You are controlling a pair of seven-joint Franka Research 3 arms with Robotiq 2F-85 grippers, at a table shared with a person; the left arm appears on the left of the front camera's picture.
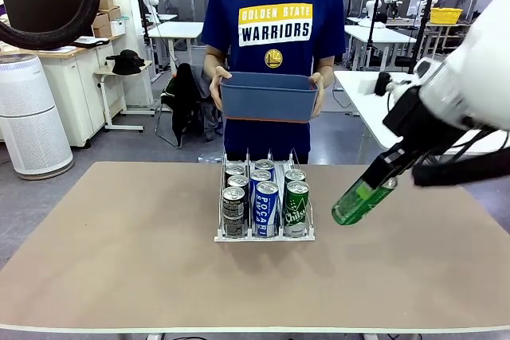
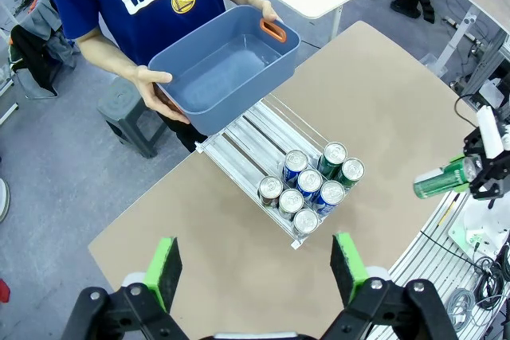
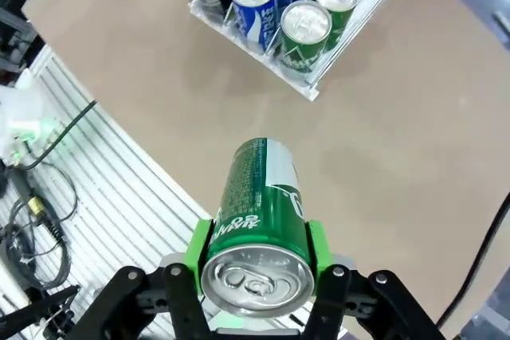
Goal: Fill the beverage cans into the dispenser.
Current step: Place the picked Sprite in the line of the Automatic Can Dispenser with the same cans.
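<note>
- Right gripper has its green pads clamped on either side of a green can, carried tilted in the air off to the right of the dispenser, well clear of the table.
- Left gripper hangs high over the near side of the table, fingers spread wide with nothing between them.
- Over at the dispenser, eight cans are standing: three dark grey cans in the left lane, three blue-and-white cans in the middle lane, and two green cans in the right lane, all packed toward the front lip.
- By my reading the job is well along: the carried can is the one to go in next, and the right lane, with two green ones already, looks like its home.
- Behind the loaded cans, the left wrist view shows the lanes running bare to the back, so there is room left.
- At the far side, the person holds a blue-grey bin in both hands above the back of the rack; from above it looks empty, so no more loose cans are in sight.
- As for what is in the way: the thin wire dividers and the cans at the front leave a narrow slot, and the can must come upright before it can drop in behind them.
- That bin hovering near the rear of the rack could crowd an approach from the back.
</note>
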